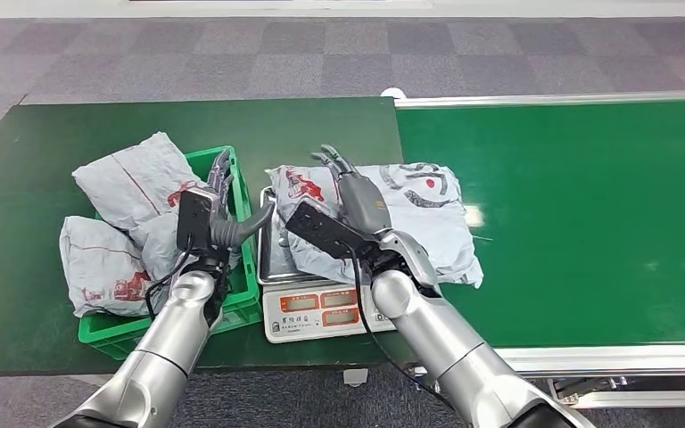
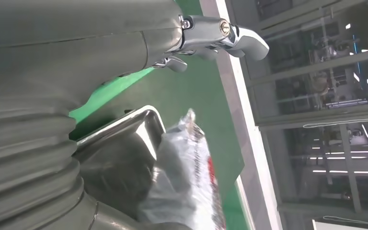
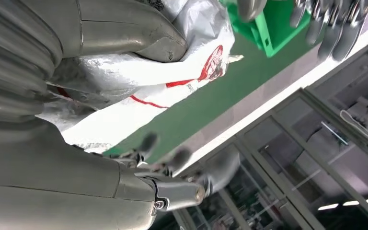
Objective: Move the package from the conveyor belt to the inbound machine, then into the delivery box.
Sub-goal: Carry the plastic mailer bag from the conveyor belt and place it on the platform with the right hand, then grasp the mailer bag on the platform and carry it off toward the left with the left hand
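grey package [image 1: 410, 209] on the scale [image 1: 317, 308] under the right hand [image 1: 352, 192], fingers spread; left hand [image 1: 218, 209] open.

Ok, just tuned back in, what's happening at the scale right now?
A grey package lies on the steel tray of the weighing scale, spilling over onto the green conveyor belt. The right hand rests on top of it, fingers stretched out. The left hand hovers open between the scale and the green crate, holding nothing. Three other grey parcels are piled in and over that crate. The package has not gone into the crate yet.
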Available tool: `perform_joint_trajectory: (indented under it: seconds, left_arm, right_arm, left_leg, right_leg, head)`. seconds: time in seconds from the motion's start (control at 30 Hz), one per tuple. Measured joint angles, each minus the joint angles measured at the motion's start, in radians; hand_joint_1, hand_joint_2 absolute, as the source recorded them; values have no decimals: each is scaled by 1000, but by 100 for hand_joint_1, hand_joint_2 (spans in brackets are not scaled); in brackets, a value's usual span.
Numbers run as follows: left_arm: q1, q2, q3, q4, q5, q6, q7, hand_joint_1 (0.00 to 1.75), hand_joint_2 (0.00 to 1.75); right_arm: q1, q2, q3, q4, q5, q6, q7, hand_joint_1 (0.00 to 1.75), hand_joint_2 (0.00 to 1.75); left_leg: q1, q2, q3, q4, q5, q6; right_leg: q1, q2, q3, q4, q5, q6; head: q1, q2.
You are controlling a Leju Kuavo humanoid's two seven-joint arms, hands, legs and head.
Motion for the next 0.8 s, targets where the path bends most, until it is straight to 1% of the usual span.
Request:
perform_joint_trajectory:
  seconds: [0.07, 0.17, 0.43, 0.53, 0.63, 0.73, 0.8]
  left_arm:
    - [1, 2, 4, -2, 0, 0, 0, 0, 175]
    - [5, 5, 10, -10, 0, 3, 0, 0, 175]
    - [13, 8, 15, -26, -1, 9, 2, 0, 175]
    - [16, 9, 18, -31, -3, 18, 4, 0, 175]
    - [23, 14, 22, -40, -9, 28, 2, 0, 175]
    - [32, 23, 24, -55, -25, 46, -10, 0, 175]
    - [39, 31, 26, -66, -35, 57, -14, 0, 175]
  right_arm:
    - [-4, -8, 0, -11, -21, 18, -6, 0, 175]
    - [-7, -19, -6, -29, -70, 43, -37, 0, 175]
    - [-12, -37, -21, -53, -120, 54, -68, 0, 175]
    - [-12, -43, -39, -57, -205, 84, -104, 0, 175]
    - [-9, -52, -69, -60, -323, 110, -162, 0, 175]
    - [8, -63, -114, -79, -448, 94, -228, 0, 175]
    - [32, -73, -146, -102, -525, 70, -251, 0, 175]
  left_leg:
    - [0, 0, 0, 0, 0, 0]
    - [0, 0, 0, 0, 0, 0]
    - [0, 0, -1, 0, 0, 0]
    - [0, 0, -1, 0, 0, 0]
    - [0, 0, -1, 0, 0, 0]
    - [0, 0, -1, 0, 0, 0]
    - [0, 0, -1, 0, 0, 0]
  right_leg:
    - [0, 0, 0, 0, 0, 0]
    - [0, 0, -1, 0, 0, 0]
    - [0, 0, -1, 0, 0, 0]
    - [0, 0, -1, 0, 0, 0]
    - [0, 0, -1, 0, 0, 0]
    - [0, 0, -1, 0, 0, 0]
    - [0, 0, -1, 0, 0, 0]
  head:
    - [0, 0]
    - [0, 0]
    - [0, 0]
    - [0, 0]
    - [0, 0]
    - [0, 0]
    - [0, 0]
